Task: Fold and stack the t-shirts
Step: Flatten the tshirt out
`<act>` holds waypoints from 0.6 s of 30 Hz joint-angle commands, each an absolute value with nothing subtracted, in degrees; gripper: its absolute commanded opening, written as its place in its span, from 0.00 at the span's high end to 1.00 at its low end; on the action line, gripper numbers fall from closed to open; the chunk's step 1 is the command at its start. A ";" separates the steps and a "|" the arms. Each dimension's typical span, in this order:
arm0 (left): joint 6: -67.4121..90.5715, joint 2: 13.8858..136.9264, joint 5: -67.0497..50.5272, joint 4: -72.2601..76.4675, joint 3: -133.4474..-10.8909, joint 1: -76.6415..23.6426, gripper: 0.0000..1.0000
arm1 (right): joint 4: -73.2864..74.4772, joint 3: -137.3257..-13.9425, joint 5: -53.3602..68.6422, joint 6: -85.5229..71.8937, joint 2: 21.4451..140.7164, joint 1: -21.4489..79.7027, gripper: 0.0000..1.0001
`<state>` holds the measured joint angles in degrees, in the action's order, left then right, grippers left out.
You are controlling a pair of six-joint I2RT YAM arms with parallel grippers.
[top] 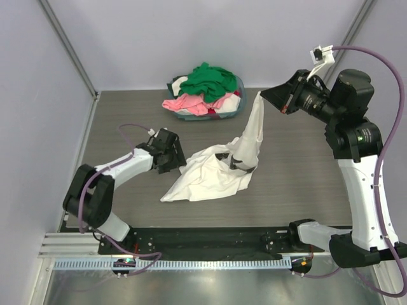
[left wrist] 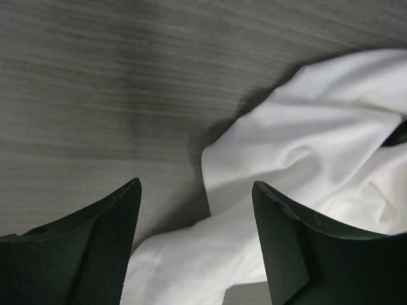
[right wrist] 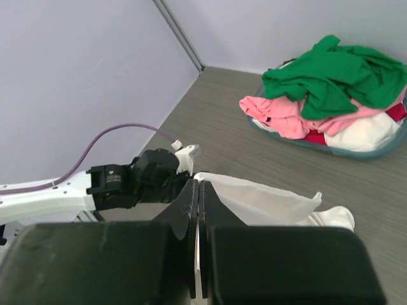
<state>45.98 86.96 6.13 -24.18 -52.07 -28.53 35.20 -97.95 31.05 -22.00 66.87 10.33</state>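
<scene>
A large white t-shirt (top: 210,175) lies crumpled on the table's middle. My right gripper (top: 261,95) is shut on one edge of it and holds that edge high, so a strip of cloth hangs down to the heap. In the right wrist view the gripper (right wrist: 198,185) pinches the white cloth (right wrist: 267,202). My left gripper (top: 180,159) is open and low at the shirt's left edge. In the left wrist view the gripper (left wrist: 196,184) has white fabric (left wrist: 305,152) lying below and between the spread fingers. Green (top: 206,81), pink (top: 187,103) and red shirts are piled at the back.
A shallow blue-grey round basket (top: 191,116) at the table's back centre holds the pile; in the right wrist view its rim (right wrist: 331,150) carries the green shirt (right wrist: 331,70), pink shirt (right wrist: 280,111) and red shirt (right wrist: 394,113). Grey walls stand on three sides.
</scene>
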 commanded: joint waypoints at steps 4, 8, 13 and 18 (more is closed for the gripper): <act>46.58 97.62 -3.13 -13.63 -57.56 -26.72 0.35 | 32.52 -95.10 31.47 -22.24 64.25 10.28 0.99; 50.61 101.85 -8.08 -8.98 -57.22 -26.72 0.62 | 32.61 -93.78 30.50 -21.53 64.42 10.28 0.99; 52.73 100.82 -10.37 -7.21 -56.33 -26.72 1.00 | 32.96 -92.55 28.57 -21.27 64.86 10.28 0.99; 48.09 93.71 -5.81 -20.80 -67.56 -24.97 1.00 | 33.40 -95.86 25.67 -21.36 67.58 10.28 0.99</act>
